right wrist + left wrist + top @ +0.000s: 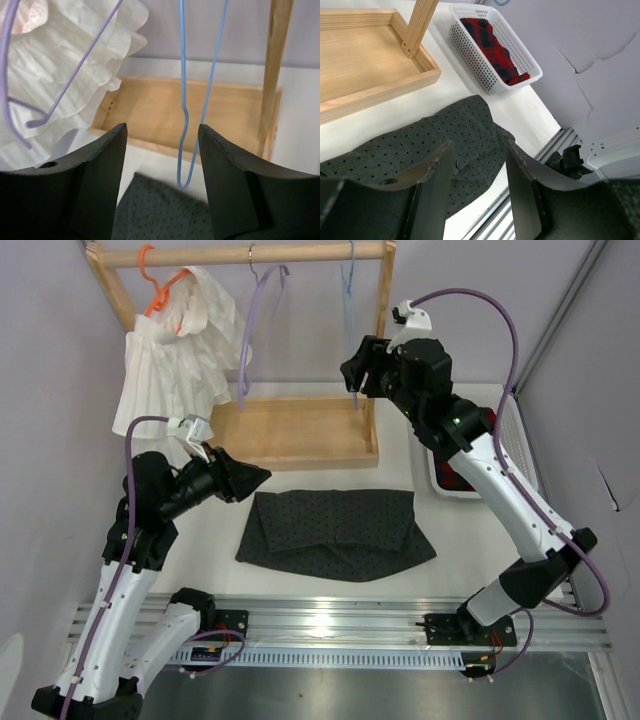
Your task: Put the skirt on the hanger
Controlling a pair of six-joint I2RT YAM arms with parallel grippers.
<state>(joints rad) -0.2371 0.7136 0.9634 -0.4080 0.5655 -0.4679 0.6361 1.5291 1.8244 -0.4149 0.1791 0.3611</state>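
Note:
The dark grey dotted skirt [335, 533] lies flat on the table in front of the wooden rack; it also shows in the left wrist view [440, 140] and the right wrist view [165, 210]. The light-blue wire hanger [349, 300] hangs from the rail at the rack's right; in the right wrist view its lower end [184, 150] hangs between my open right fingers. My right gripper [358, 375] is open, raised beside the hanger. My left gripper [258, 478] is open and empty, well above the skirt's left edge.
A wooden rack with a tray base [290, 435] stands at the back. An orange hanger [160, 290] holds a white pleated garment [175, 360]; a lilac hanger [262, 310] hangs beside it. A white basket [495, 55] with red plaid cloth [495, 45] sits at the right.

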